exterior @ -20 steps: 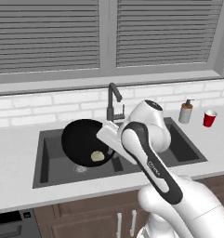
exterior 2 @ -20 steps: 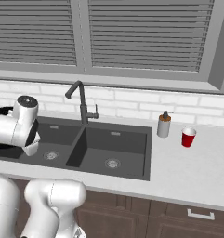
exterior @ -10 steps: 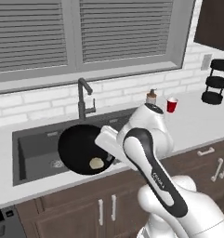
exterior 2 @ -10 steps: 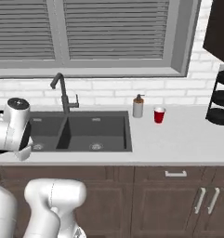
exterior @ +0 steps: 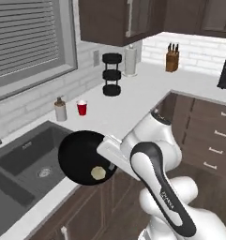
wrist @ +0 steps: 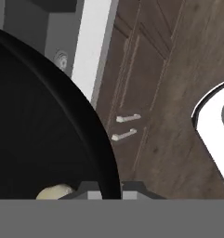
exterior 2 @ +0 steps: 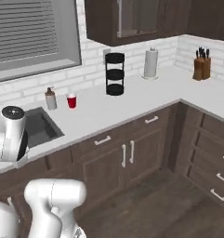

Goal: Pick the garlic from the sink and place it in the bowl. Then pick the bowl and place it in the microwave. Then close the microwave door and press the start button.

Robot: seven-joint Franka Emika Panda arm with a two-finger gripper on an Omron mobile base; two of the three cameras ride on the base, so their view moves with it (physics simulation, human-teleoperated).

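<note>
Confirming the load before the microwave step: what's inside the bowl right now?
The garlic lies inside the black bowl, near the rim where the claw is clamped. Nothing else shows inside; the hand view crops part of the interior.

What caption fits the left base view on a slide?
Gripper shut on the rim of the black bowl, garlic inside, carried over the counter edge beside the sink.
</note>
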